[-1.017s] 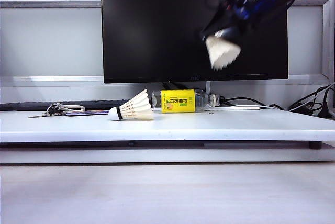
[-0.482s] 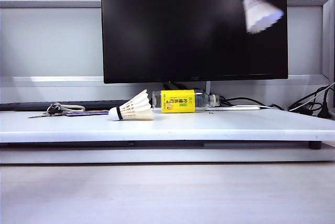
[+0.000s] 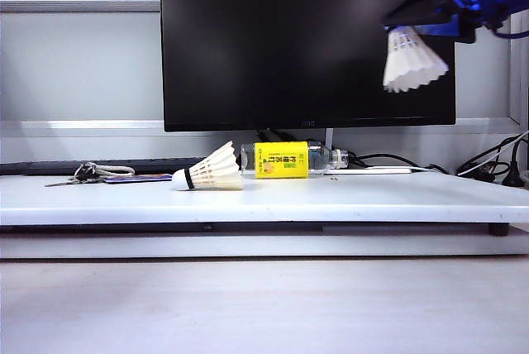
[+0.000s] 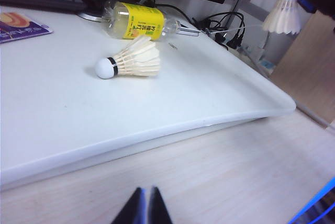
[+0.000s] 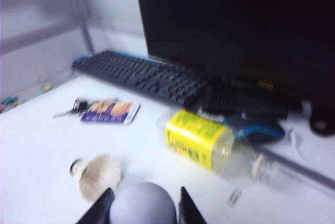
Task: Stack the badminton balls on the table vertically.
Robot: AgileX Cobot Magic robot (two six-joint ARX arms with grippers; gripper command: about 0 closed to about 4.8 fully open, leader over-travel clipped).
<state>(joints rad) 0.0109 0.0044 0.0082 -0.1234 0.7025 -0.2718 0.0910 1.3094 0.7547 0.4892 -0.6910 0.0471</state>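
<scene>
Right gripper [image 3: 411,30], high at the right before the monitor [image 3: 306,40], grasps one shuttlecock [image 3: 412,59] by its cork, feathers hanging down. The second shuttlecock [image 3: 211,171] lies on its side on the counter [image 3: 372,197], just beside a fallen clear bottle [image 3: 289,160] whose contents cannot be made out. Left gripper [image 4: 145,209] is clenched, empty, low before the counter edge. Stacking likely requires the lying shuttlecock upright first and the cones aligned coaxially.
</scene>
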